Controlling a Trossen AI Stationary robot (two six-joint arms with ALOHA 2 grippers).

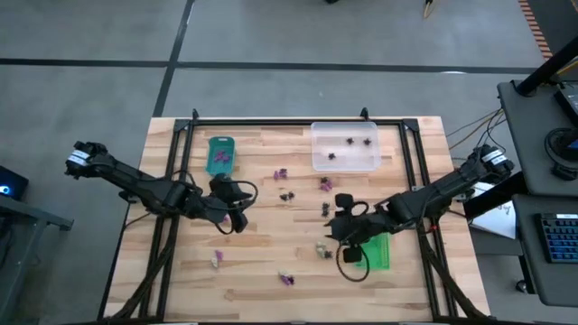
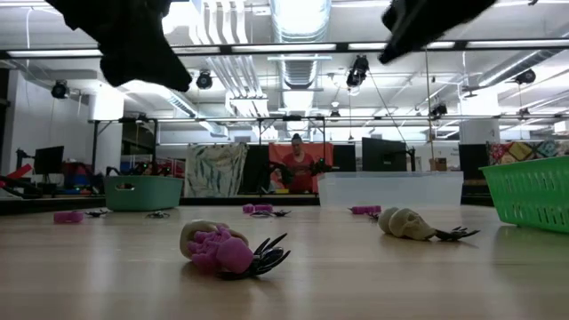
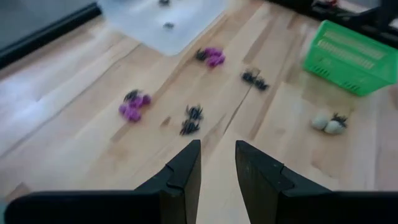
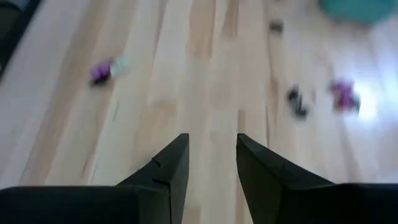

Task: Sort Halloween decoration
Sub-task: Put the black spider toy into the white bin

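Small purple, black and cream trinkets lie scattered on the wooden table (image 1: 298,298): a purple one (image 1: 281,172), a black one (image 1: 287,193), a cream one (image 1: 322,250) and a purple-and-cream one (image 1: 216,259) among them. My left gripper (image 1: 237,214) hovers open right of the teal tray (image 1: 221,153), with black trinkets (image 3: 191,119) ahead of its fingers. My right gripper (image 1: 341,226) hovers open beside the green tray (image 1: 377,253), holding nothing. In its wrist view, bare wood shows between the fingers, and a purple-and-cream trinket (image 4: 106,68) lies farther off.
The teal tray holds purple pieces. The clear tray (image 1: 345,146) at the far edge holds black ones. A black frame (image 1: 271,120) borders the table. Trinkets lie near the low camera (image 2: 227,249), with a cream skull (image 2: 404,222) to their right. A person (image 2: 296,164) stands far behind the table.
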